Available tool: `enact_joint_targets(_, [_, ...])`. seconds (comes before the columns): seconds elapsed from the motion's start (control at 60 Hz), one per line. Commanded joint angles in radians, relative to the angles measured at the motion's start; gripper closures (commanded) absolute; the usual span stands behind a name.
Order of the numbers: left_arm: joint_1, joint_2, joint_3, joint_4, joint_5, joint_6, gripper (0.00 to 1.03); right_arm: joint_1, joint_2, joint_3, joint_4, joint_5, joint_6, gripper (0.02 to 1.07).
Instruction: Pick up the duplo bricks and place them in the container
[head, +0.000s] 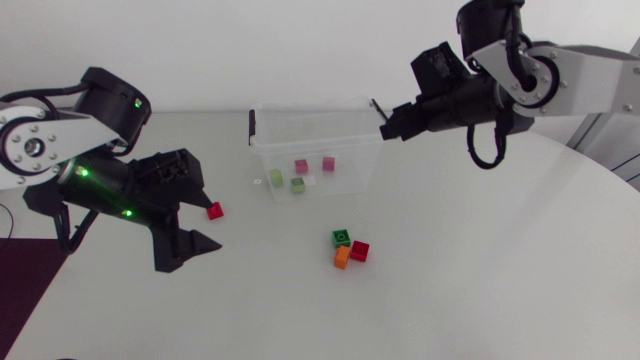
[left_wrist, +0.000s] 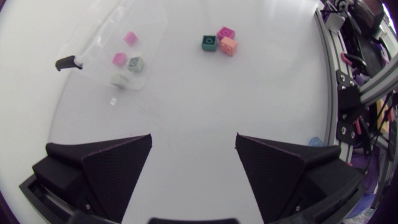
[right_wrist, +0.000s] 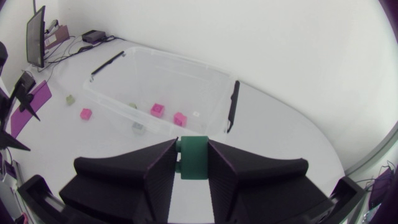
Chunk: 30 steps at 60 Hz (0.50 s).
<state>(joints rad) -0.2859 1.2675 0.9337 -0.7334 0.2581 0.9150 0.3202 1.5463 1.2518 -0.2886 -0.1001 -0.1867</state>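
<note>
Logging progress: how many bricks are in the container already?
4. One pink brick and a second pink brick lie side by side; a pale green brick and a darker green brick sit nearer the front wall of the container. None seems hidden.

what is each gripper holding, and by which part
Right gripper: a green brick, pinched by two opposite sides between the fingers. Left gripper: open, nothing held.

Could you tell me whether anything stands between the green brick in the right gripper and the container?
Nothing visible does. The right gripper holds the green brick just short of the container, whose top is open; only its rim with a black handle lies ahead.
</note>
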Motion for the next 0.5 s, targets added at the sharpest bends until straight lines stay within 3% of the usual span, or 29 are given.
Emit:
enact_joint_targets(0.0, [0.007, -0.017, -0.052, -0.018, 0.013, 0.074, 0.10, 0.023, 0.072, 0.067, -0.012, 0.003, -0.002, 0.81])
enact_joint_targets(0.417, [-0.015, -0.111, -0.223, -0.096, 0.018, 0.288, 0.07, 0.051, 0.388, 0.383, -0.006, 0.016, -0.008, 0.80])
enact_joint_targets(0.483, [-0.022, -0.137, -0.248, -0.120, 0.021, 0.318, 0.07, 0.051, 0.434, 0.426, -0.007, 0.022, -0.011, 0.75])
